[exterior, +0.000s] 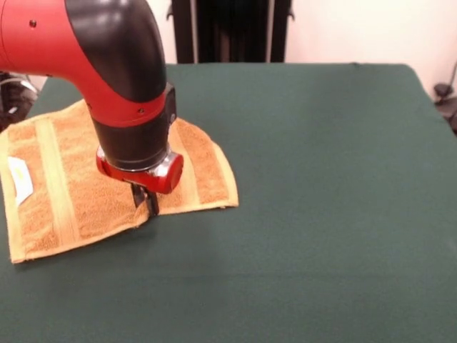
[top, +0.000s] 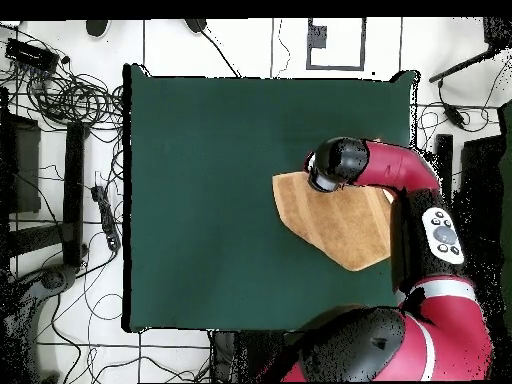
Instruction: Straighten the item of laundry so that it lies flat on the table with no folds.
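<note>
Front view shows the red-and-black arm's gripper (exterior: 146, 202) down on the orange-tan terry towel (exterior: 71, 179). Its fingers pinch the towel's near edge. The towel lies on the dark green table (exterior: 321, 214).

The red and black arm (exterior: 107, 64) bends at a thick elbow and points its wrist straight down. Below the red collar, the gripper (exterior: 145, 202) hangs vertical, its dark fingers close together at the tips. From overhead, the arm reaches from the base and doubles back inward.
</note>
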`<act>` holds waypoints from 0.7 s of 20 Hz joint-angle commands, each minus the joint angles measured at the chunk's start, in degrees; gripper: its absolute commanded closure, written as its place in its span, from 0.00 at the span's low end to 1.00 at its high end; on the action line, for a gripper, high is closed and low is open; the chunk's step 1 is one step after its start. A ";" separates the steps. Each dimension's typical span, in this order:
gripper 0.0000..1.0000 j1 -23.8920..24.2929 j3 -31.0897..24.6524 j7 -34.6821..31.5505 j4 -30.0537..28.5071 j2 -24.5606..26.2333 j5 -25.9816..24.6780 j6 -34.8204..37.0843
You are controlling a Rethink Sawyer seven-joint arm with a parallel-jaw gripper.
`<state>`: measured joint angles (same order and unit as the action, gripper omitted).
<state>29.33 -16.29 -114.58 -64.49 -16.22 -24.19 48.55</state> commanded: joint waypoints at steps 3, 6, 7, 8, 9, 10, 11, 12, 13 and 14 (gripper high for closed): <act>1.00 -2.86 -11.65 20.58 3.36 -1.15 -3.57 -3.30; 1.00 -2.68 -12.54 21.57 3.96 -1.10 -4.74 -2.91; 1.00 -2.48 -12.91 21.65 3.85 -1.06 -5.02 -3.08; 1.00 -2.33 -13.20 21.66 3.86 -0.98 -5.23 -2.95; 1.00 -2.37 -13.31 21.48 3.86 -0.99 -5.37 -2.50; 1.00 -2.41 -13.42 21.29 3.86 -1.01 -5.50 -2.05; 1.00 -2.73 -13.22 20.27 3.78 -1.26 -5.63 -1.64; 1.00 -3.05 -13.02 19.24 3.70 -1.51 -5.77 -1.22; 1.00 -3.85 -12.18 16.23 3.28 -2.02 -5.63 -0.85; 1.00 -4.48 -11.49 13.35 2.53 -2.57 -5.46 -1.05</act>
<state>29.04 -21.62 -113.53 -61.25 -16.32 -28.89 48.55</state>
